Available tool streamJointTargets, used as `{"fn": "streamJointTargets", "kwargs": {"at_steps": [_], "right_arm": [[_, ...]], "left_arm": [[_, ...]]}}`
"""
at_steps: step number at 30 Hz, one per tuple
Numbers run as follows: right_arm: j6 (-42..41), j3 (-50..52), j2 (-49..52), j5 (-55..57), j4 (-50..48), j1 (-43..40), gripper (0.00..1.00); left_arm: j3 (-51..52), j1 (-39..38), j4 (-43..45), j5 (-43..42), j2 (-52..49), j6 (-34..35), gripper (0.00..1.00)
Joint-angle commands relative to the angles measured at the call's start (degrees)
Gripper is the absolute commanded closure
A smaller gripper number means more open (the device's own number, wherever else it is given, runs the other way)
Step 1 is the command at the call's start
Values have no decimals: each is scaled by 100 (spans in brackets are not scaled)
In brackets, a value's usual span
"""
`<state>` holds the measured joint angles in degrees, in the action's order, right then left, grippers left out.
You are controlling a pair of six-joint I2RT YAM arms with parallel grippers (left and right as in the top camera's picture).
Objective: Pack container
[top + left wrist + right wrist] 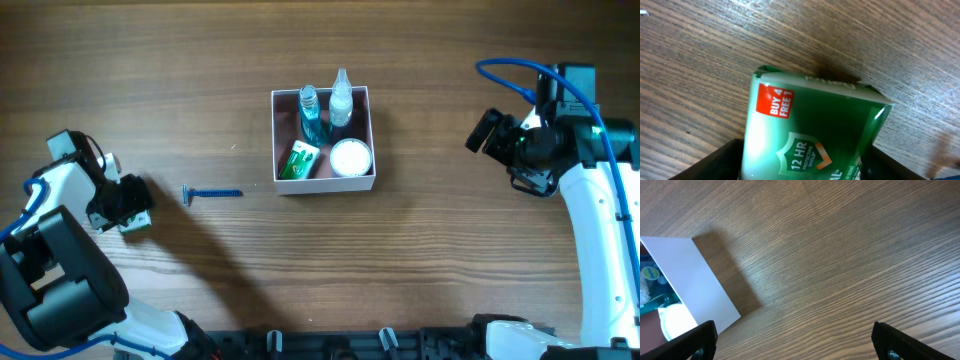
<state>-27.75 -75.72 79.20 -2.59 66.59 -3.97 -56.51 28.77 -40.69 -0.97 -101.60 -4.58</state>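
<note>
The wooden table (200,80) is warm brown, streaked with fine darker grain. The square shallow cardboard container (325,186) is white outside and dusty pink inside. In it I see a translucent teal bottle (309,115), a clear bottle with a whitish top (341,100), a round white lid (351,157) and a small green-and-white sachet (298,160). The slim plastic razor (213,193) is bright blue. The glossy green packet (810,135) bears a red patch with white lettering and a white shield edged in orange.

Left gripper (128,205), well left of the container (325,185), is closing on a green pack (810,135). Right gripper (484,131), well right of it, hangs empty, jaws spread wide.
</note>
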Motion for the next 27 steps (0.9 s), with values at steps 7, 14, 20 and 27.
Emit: {"fn": "streamJointTargets", "kwargs": {"at_steps": [7,14,20,27], "right_arm": [[72,33,20,-48,4,-13,0],[61,33,20,-48,4,-13,0],[66,33,20,-48,7,-13,0],[61,33,20,-50,7,-13,0]], "left_arm": [[37,-15,-20,-116,-170,-52,50],[33,-17,2,-201,-168,-52,60],[-168,-83,-133,-225,-46,208,76],[-695,-769,-614,-256,533,219,94]]}}
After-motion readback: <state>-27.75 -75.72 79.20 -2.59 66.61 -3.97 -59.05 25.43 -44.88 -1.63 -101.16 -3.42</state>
